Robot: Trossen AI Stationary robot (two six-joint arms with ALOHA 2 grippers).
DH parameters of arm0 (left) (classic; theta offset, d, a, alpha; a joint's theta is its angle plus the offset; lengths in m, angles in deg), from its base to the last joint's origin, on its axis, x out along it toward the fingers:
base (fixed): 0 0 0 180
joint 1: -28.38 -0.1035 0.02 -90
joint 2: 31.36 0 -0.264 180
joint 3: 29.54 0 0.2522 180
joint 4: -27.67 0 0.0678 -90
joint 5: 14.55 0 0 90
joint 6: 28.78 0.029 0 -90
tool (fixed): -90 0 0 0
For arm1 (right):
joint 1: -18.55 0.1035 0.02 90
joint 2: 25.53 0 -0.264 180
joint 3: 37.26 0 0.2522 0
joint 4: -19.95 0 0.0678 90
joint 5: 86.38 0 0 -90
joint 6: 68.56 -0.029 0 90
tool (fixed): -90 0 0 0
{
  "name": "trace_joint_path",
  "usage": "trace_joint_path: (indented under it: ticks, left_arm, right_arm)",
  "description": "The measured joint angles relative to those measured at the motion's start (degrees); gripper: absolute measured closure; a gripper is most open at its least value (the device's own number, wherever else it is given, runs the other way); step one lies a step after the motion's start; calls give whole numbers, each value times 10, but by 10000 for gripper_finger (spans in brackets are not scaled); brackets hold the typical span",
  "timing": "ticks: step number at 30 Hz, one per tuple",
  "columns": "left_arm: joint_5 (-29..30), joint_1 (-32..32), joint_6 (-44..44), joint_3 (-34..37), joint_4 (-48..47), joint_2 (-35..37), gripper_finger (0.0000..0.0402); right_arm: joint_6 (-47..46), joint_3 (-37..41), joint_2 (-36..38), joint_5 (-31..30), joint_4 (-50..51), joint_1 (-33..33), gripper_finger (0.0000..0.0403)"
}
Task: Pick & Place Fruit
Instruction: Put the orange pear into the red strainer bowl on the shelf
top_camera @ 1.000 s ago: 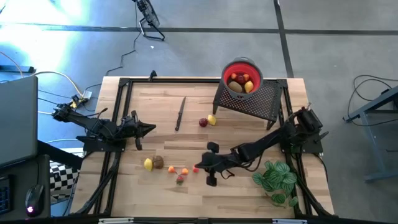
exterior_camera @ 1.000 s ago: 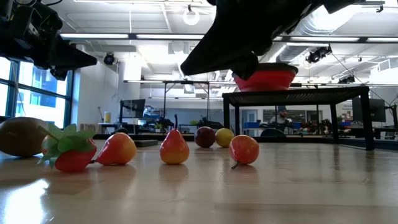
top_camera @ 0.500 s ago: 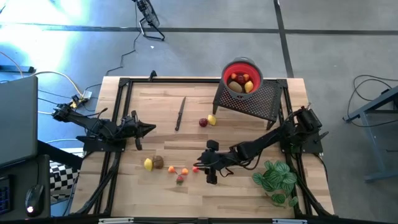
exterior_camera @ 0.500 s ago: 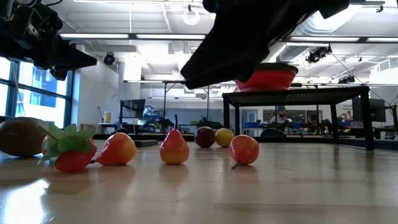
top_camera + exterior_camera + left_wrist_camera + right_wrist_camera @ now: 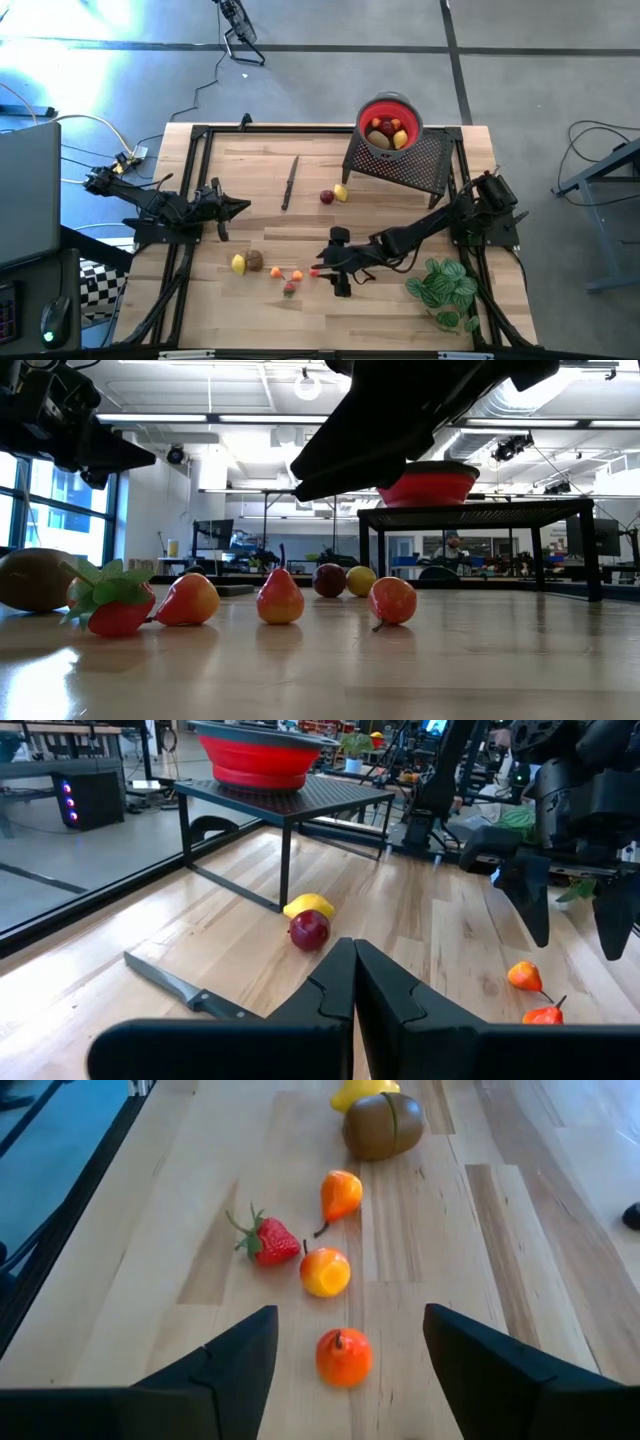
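Broadly, the light wooden slatted table (image 5: 400,310) carries a black mesh stand (image 5: 400,165) at its far right, with a red round bowl (image 5: 391,110) on top holding several pieces of fruit. A green leafy plant (image 5: 442,285) sits at the near right corner. The right arm reaches in from the right edge toward the table's middle, and the right gripper (image 5: 331,262) hangs low with its dark fingers (image 5: 225,1370) spread wide, released, holding nothing. In the right wrist view a small orange-red rounded fruit (image 5: 344,1357) lies on the wood between those fingers, untouched. Just beyond it lie a yellow-orange round fruit (image 5: 325,1272), a red strawberry with green leaves (image 5: 268,1241) and a small orange pear-shaped fruit (image 5: 341,1193), close together, then a brown kiwi-like fruit (image 5: 383,1125) touching a yellow fruit (image 5: 362,1092). The left arm waits over the table's left side, the left gripper (image 5: 241,207) clenched with nothing in it. A thin dark knife (image 5: 290,182) lies near the far middle, and a dark red apple (image 5: 326,197) and a yellow lemon (image 5: 341,192) rest together beside the stand.
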Motion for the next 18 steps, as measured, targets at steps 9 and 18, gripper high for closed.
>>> trace_joint_path:
  ticks: [9, 18]
  left_arm:
    - [0, 0, 0, 0, 0, 0, 402]
    - [2, 0, 0, 0, 0, 0, 402]
  right_arm:
    - [-2, 0, 0, 1, -2, 0, 158]
    - [-5, 0, 0, 2, -2, 0, 158]
